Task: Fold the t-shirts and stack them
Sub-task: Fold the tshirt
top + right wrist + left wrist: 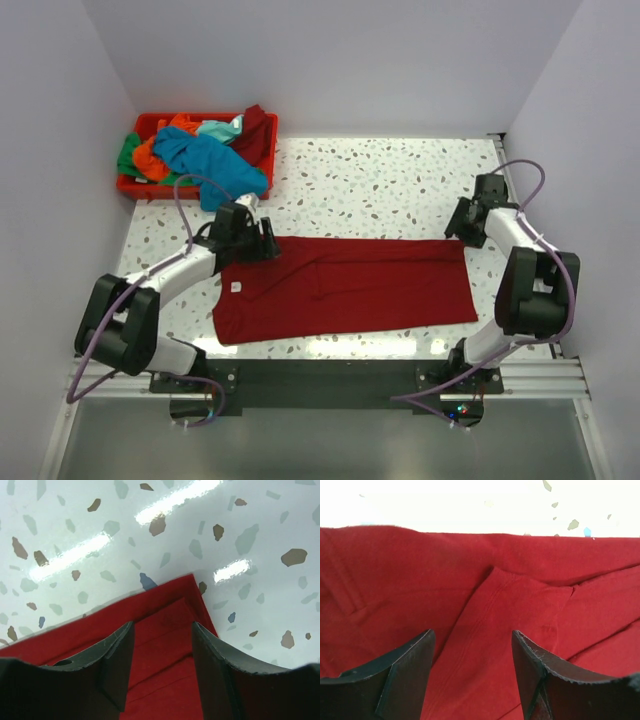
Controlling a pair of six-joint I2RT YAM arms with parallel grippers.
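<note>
You see the large dark red cotton t-shirt [345, 288] flat on the speckled table [380, 180], the left gripper [472, 640] over its far-left edge and the right gripper [162, 630] over its far-right corner, both with jaws parted and gripping nothing, while the red plastic bin [125, 188] of crumpled coloured t-shirts [205, 160] sits just beyond the left arm.

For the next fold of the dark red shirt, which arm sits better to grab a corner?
Right, probably. The right gripper, open, straddles the far right corner of the dark red shirt. The left gripper, open, hovers over folded cloth, no corner between its fingers.
</note>
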